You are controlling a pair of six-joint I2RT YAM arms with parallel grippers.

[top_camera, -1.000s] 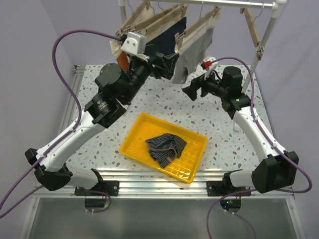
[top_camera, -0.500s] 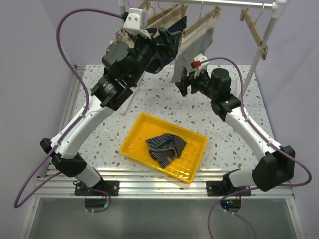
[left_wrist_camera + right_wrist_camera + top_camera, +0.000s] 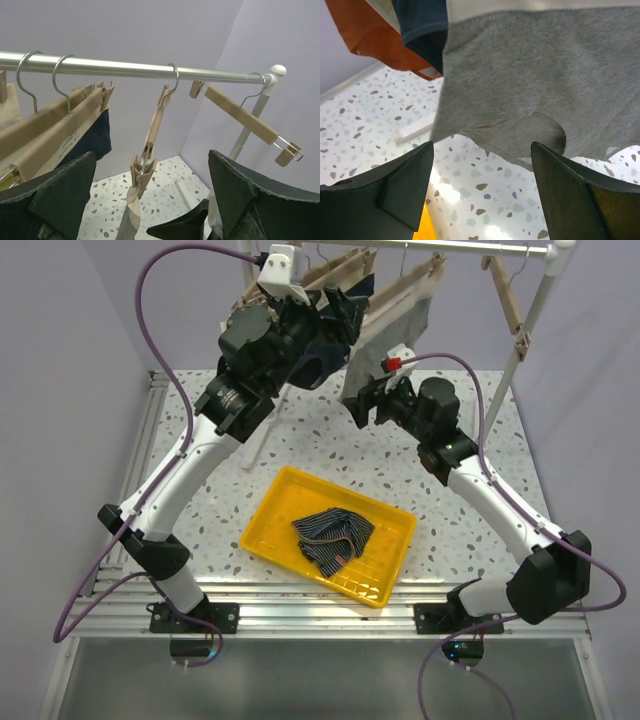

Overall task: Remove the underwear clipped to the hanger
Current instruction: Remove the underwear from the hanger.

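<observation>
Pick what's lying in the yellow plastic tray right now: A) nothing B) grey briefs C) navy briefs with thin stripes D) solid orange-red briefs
C: in the top view the yellow plastic tray holds a crumpled pair of navy briefs with thin stripes, while the grey briefs and orange-red briefs hang up at the rail in the right wrist view.

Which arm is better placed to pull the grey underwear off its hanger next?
Right, probably. The right gripper is open just below the grey underwear's hem, which fills its wrist view. The left gripper, also open, is raised toward the rail and faces the hanger clips instead.
</observation>
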